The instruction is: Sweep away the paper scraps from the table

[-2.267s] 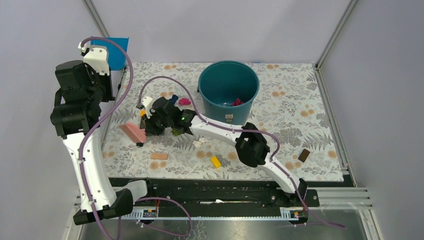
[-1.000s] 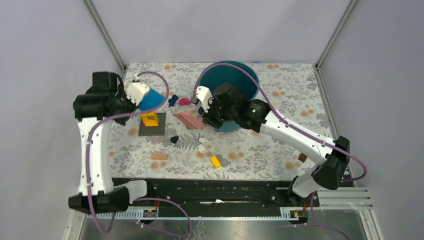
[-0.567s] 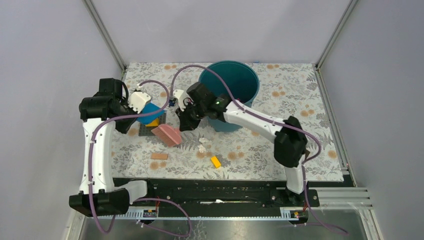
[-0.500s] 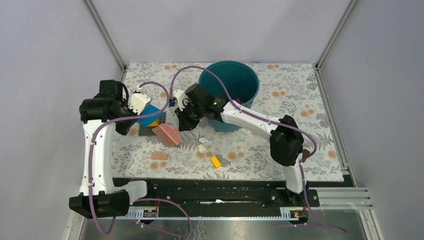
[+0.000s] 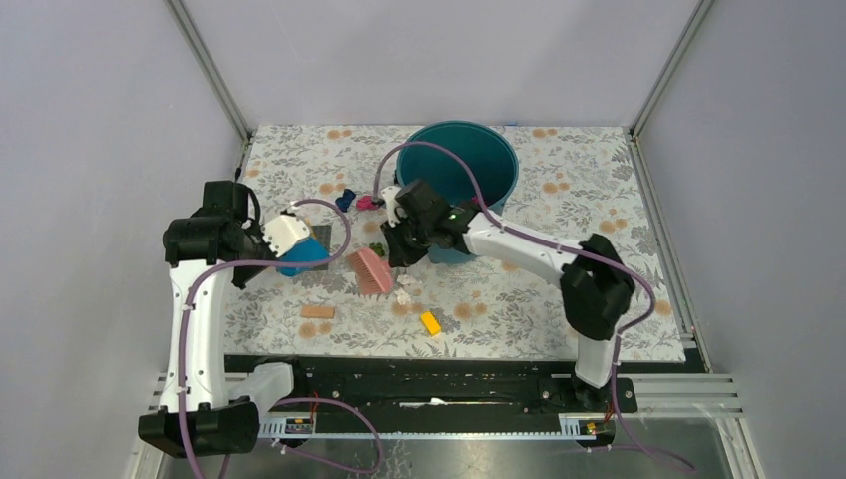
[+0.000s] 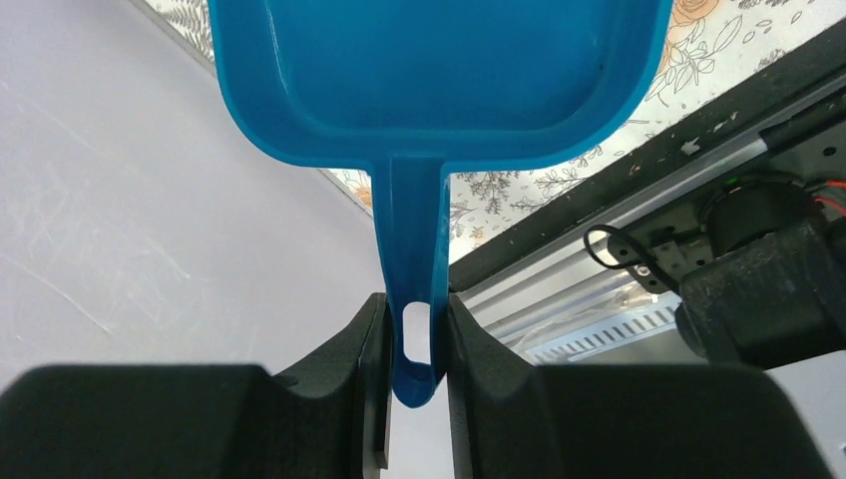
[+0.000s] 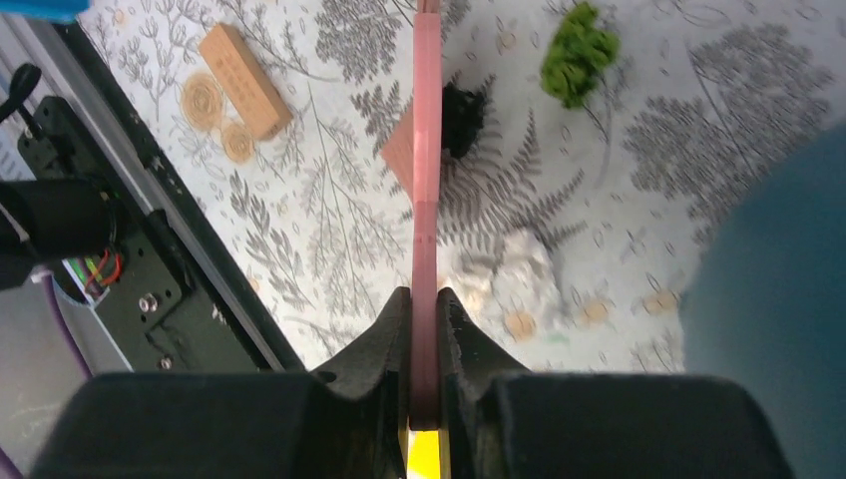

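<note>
My right gripper (image 5: 392, 251) is shut on the handle of a pink brush (image 5: 371, 270), whose head rests on the table (image 5: 559, 215) left of the teal bucket (image 5: 457, 178). In the right wrist view the brush (image 7: 427, 180) runs between a black paper scrap (image 7: 462, 116) and a tan block, with a green scrap (image 7: 579, 55) and a white scrap (image 7: 511, 277) to its right. Blue (image 5: 346, 198) and magenta (image 5: 367, 203) scraps lie farther back. My left gripper (image 6: 410, 321) is shut on the handle of a blue dustpan (image 6: 439, 70), held left of the brush (image 5: 299, 255).
A tan block (image 5: 317, 311) and a yellow brick (image 5: 430, 322) lie near the front edge. A dark grey plate (image 5: 321, 242) shows partly behind the dustpan. The black front rail (image 7: 120, 200) runs along the table's near side.
The right gripper and brush have shifted right, toward the white scrap. The left gripper has drawn the dustpan much nearer and lower. Both grips are unchanged.
</note>
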Robot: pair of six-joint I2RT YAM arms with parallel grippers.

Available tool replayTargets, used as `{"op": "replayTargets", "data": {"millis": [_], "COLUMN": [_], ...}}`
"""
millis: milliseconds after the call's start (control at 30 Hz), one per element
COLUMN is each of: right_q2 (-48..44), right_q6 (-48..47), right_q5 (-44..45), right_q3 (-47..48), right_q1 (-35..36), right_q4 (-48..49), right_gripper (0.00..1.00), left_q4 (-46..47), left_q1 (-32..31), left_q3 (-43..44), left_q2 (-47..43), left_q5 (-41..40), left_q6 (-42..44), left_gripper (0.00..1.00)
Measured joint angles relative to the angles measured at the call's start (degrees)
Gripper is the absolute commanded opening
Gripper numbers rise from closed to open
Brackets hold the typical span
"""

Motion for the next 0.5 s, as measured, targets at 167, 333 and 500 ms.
{"op": "replayTargets", "data": {"millis": [167,333,500], "right_q2": [-9.35,-14.05,-14.08], "right_q6": [-4.83,-10.88,-12.85], "right_q5": [0.59,-1.57,0.92], "right_q3": [-5.77,-3.52,2.73], "right_q1": [-2.32,-3.13,-3.06], "right_q4": [-3.06,-6.45,-8.07], "right_gripper": [0.00,0.00,0.00], "left_q4": [0.26,1.18,1.16], "left_q1": [-1.25,-1.64,-2.64], "left_q3": [-0.70,-6.71,-10.47], "left_q2": [1.92,1.18,-1.44], "left_q5": [1.05,2.03,5.05], "left_q6": [6.25,16.46,24.44], "left_gripper": [0.00,0.00,0.00]}}
